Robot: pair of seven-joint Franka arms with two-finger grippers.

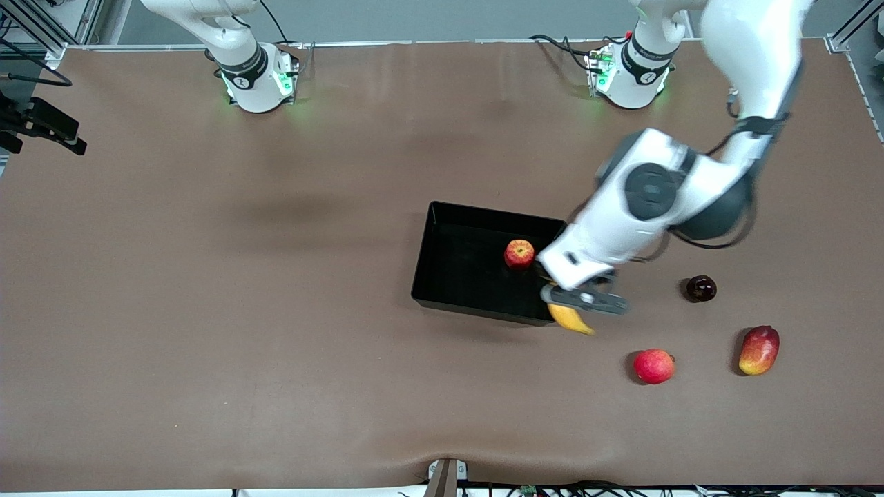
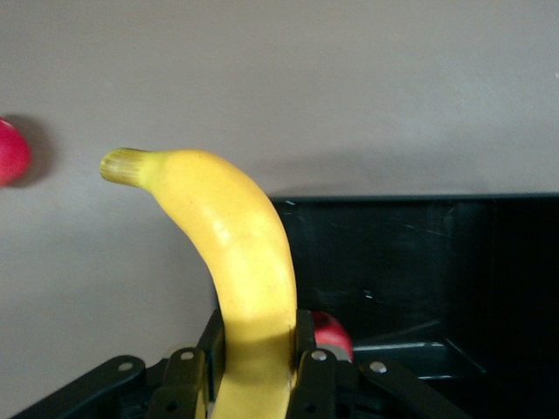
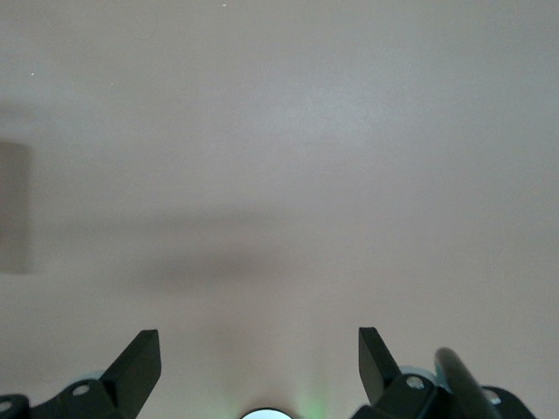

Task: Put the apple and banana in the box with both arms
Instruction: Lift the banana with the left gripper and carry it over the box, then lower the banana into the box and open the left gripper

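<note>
Your banana (image 1: 570, 319) is up in the air, clamped between the fingers (image 2: 307, 367) of the left gripper (image 1: 577, 298), and it hangs over the corner of the box (image 1: 442, 273) that lies nearest the front camera at the left arm's end. In the left wrist view you see the banana (image 2: 236, 262) rising from the jaws with its stem end curving out over bare table while its lower part sits above the box's wall (image 2: 393, 202).

The apple (image 1: 519, 253) already rests inside the box, close to the wall at the left arm's end.

On the table (image 1: 207, 310), toward the left arm's end and well apart from the box, you have three more fruits: a round red fruit (image 1: 653, 366), an oblong red-yellow mango (image 1: 758, 350) beside it, and a dark round fruit (image 1: 701, 288) farther from the front camera than those two.

Your right gripper (image 3: 259, 362) waits with its fingers spread wide, nothing between them, over bare table.
</note>
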